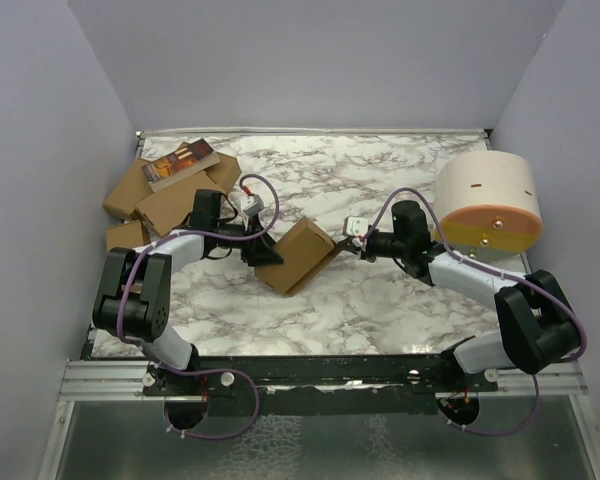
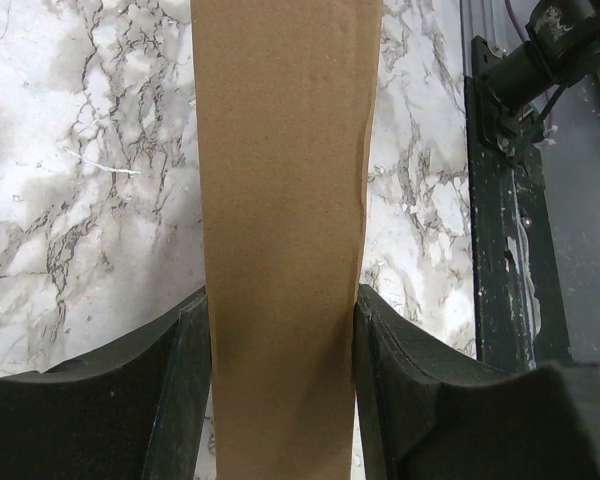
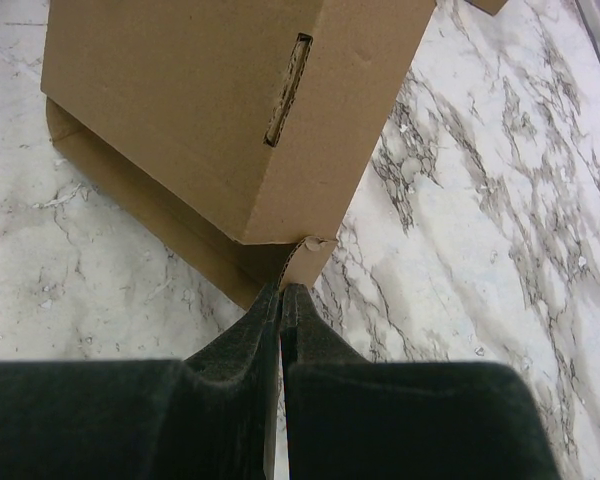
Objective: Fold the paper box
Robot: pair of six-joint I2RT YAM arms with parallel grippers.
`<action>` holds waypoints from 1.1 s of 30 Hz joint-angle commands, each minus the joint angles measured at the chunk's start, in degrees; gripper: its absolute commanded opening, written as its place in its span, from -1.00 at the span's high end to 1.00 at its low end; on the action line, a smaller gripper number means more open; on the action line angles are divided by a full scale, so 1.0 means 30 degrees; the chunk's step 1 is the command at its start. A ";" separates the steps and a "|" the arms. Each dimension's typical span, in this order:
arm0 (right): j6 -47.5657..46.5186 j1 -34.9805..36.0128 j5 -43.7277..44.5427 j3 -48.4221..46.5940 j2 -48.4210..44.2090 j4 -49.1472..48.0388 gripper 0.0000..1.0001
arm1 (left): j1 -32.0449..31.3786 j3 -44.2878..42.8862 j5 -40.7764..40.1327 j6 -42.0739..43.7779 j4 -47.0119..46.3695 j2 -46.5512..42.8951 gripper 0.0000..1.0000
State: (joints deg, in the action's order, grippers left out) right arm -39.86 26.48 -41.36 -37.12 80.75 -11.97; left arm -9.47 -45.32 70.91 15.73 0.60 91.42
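Note:
The paper box (image 1: 298, 255) is a brown cardboard carton, partly formed, held tilted above mid-table by both grippers. My left gripper (image 1: 257, 251) is at its left end. In the left wrist view the black pads (image 2: 185, 360) press both sides of the carton's narrow brown panel (image 2: 280, 180), so it is shut on it. My right gripper (image 1: 346, 243) reaches in from the right. In the right wrist view its jaws (image 3: 282, 292) are closed flat on the edge of a small flap (image 3: 330, 255) at the box's lower corner, below a panel with a slot (image 3: 288, 90).
A heap of similar brown cartons (image 1: 150, 205) lies at the back left with a printed booklet (image 1: 180, 163) on top. A large white cylinder with an orange rim (image 1: 487, 200) stands at the right. The table's black front rail (image 2: 500, 250) runs close by.

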 commanded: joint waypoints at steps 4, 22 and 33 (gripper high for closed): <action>-0.0183 0.0197 0.0363 0.0412 0.0477 0.1588 0.98 | 0.0491 0.0534 -0.1842 0.0824 0.1396 0.1110 0.76; -0.0161 0.0226 0.0399 0.0367 0.0661 0.1441 0.98 | 0.0972 0.0111 -0.0748 -0.0061 0.1322 0.1813 0.77; -0.0514 0.0534 0.0302 0.0683 0.0471 0.1001 0.98 | 0.1100 0.0016 -0.0494 -0.0853 0.0972 0.1813 0.81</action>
State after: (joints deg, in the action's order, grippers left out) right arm -40.82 27.09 -41.36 -36.97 81.62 -12.03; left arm -7.29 -46.41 74.19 11.40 1.56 94.83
